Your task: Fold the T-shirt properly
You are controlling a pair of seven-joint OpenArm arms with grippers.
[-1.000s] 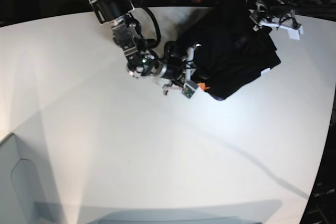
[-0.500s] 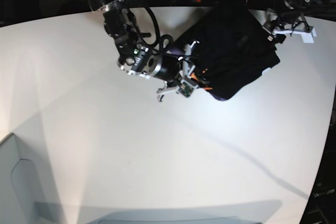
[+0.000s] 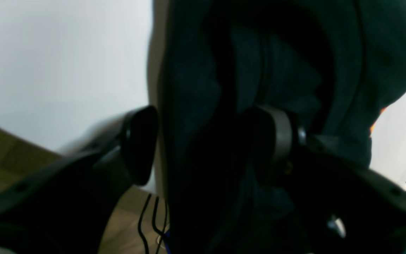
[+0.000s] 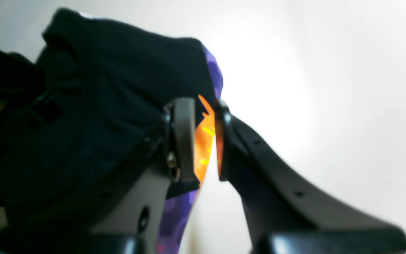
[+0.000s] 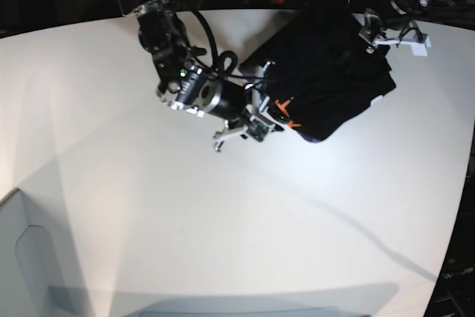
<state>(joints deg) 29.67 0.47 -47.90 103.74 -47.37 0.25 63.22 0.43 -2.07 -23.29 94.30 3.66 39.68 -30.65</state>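
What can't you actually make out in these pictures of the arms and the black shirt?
- Left wrist view: whether the left gripper touches the T-shirt; one dark finger blends into the dark cloth.
- Base view: the T-shirt's fold layers; solid black.
- Right wrist view: the patch's design; blurred, boxed in by the right gripper.

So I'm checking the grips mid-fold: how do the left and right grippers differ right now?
The left gripper has its fingers spread wide over the T-shirt's edge, not holding it; the right gripper has its fingers nearly together, pinching a thin edge at the orange patch. In the base view the left sits at the shirt's far corner, the right at its near edge. Only the right holds shirt cloth.
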